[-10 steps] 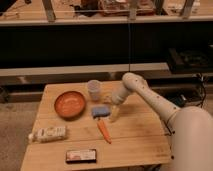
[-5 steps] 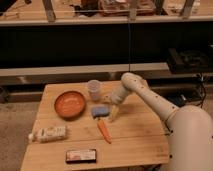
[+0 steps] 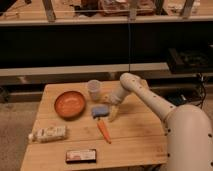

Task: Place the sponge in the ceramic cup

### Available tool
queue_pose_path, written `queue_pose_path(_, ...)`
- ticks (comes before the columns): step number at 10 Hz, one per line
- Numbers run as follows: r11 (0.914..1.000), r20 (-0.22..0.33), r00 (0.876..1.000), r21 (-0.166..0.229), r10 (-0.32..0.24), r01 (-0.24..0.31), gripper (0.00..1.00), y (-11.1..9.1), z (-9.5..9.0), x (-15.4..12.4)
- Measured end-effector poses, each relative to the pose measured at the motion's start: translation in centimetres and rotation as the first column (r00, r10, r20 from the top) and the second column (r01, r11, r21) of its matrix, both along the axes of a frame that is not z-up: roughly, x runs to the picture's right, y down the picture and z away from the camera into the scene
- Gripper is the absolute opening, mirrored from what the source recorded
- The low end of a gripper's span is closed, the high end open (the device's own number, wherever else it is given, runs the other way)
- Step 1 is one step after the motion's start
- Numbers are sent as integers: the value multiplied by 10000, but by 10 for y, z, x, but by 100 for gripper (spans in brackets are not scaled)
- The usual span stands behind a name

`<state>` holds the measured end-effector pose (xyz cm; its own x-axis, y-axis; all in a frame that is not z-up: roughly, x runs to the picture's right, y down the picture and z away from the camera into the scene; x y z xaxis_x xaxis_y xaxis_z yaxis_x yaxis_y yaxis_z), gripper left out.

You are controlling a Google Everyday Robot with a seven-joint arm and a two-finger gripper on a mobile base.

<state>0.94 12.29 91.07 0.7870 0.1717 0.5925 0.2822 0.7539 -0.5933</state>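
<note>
Here, gripper (image 3: 113, 112) (open) just right of sponge (image 3: 98, 111), cup (image 3: 94, 90) farther back: a glancing descent may shove sponge toward carrot (image 3: 103, 130).

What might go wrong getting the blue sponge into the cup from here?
The gripper is down beside the sponge, not over it, so it may shove the sponge aside. The orange carrot lies just in front and could get knocked. The ceramic cup looks barely wider than the sponge, so a drop may miss or tip it.
</note>
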Motion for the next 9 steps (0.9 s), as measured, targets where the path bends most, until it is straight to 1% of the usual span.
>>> queue_pose_path(3, 10000, 112, 9999, -16, -51, 51, 80, 2, 1, 0)
queue_pose_path(4, 10000, 159, 9998, -7, -96, 96, 78, 3, 1, -1)
queue_pose_path(5, 9997, 248, 9995, 67, -218, 217, 66, 3, 0, -2)
queue_pose_path(7, 9994, 288, 9991, 121, -318, 315, 50, 3, -1, -4)
queue_pose_path(8, 9993, 279, 9990, 145, -342, 338, 40, 3, -1, -4)
queue_pose_path(9, 9990, 138, 9990, 193, -417, 414, 26, 3, -1, -3)
